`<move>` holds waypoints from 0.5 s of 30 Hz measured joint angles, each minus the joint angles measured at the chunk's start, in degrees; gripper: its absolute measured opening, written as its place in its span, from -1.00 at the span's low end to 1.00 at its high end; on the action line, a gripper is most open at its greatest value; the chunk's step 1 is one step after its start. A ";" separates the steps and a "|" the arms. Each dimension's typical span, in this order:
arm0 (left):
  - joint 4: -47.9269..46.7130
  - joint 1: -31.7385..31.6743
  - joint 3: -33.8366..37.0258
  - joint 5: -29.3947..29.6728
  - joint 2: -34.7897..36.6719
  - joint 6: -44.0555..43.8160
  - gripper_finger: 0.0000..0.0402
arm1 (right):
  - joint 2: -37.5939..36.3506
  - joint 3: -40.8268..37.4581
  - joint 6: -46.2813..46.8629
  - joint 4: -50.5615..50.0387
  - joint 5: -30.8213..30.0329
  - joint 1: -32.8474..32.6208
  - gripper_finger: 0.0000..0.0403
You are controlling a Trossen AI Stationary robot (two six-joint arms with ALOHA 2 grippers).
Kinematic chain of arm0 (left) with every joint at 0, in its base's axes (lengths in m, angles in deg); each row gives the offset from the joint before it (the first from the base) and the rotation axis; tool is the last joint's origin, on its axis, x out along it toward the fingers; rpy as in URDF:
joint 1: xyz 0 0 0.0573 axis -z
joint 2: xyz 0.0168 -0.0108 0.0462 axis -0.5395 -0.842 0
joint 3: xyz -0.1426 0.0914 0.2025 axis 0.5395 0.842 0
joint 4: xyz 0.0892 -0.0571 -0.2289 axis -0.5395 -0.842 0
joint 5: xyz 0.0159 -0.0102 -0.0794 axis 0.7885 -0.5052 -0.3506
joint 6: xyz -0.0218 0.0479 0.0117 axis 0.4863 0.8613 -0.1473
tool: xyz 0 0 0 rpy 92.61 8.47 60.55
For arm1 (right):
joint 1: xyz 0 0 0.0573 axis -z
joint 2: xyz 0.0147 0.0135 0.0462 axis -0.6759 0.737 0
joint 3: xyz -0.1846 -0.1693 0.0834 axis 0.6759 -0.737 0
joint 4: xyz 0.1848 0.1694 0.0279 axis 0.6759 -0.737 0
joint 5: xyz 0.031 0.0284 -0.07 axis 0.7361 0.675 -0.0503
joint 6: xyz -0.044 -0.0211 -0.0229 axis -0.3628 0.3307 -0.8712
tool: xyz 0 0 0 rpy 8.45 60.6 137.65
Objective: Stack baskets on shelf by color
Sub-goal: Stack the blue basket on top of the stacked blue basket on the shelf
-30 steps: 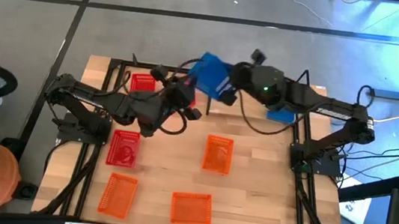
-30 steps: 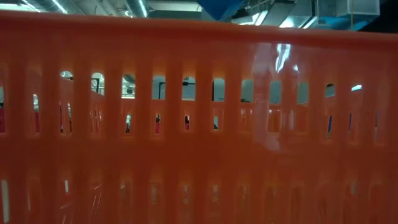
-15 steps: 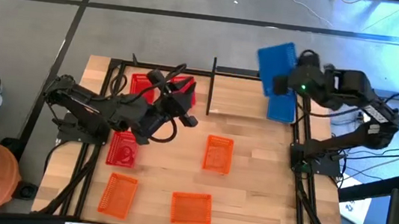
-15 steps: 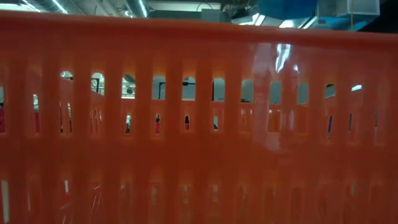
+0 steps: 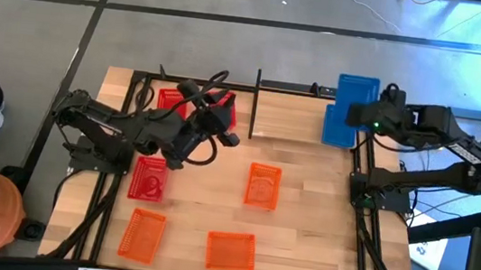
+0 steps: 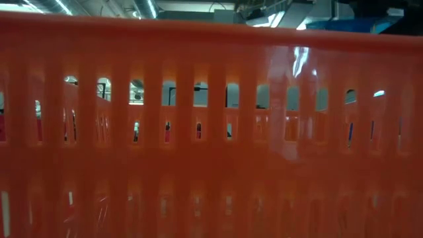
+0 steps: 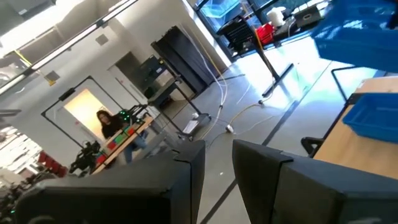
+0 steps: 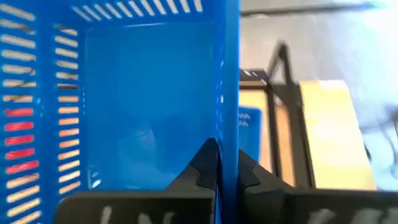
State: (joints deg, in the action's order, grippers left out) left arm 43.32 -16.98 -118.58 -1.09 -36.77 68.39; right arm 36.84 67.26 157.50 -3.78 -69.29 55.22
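The left gripper (image 5: 222, 117) is seen at about ten o'clock on the table, over the red baskets (image 5: 173, 101) at the shelf's (image 5: 288, 113) left end; its fingers (image 7: 264, 177) stand slightly parted with nothing between them. At two o'clock, a blue basket (image 5: 356, 91) is pinched by its wall in the shut right gripper (image 8: 222, 169), above another blue basket (image 5: 338, 131) on the shelf. A thin-wall pinch could let it swing, so the rims may catch. The pinch is shown by the right wrist view and from above; the orange baskets (image 5: 262, 186) at six o'clock only from above.
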 joint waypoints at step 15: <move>-5.68 -1.20 0.00 -6.20 0.07 -0.01 -0.62 | -7.18 -21.71 7.55 13.06 12.97 10.09 -1.00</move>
State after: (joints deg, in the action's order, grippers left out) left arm 37.64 -18.17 -118.58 -7.30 -36.70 68.38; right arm 29.66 45.55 165.05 9.28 -56.32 65.32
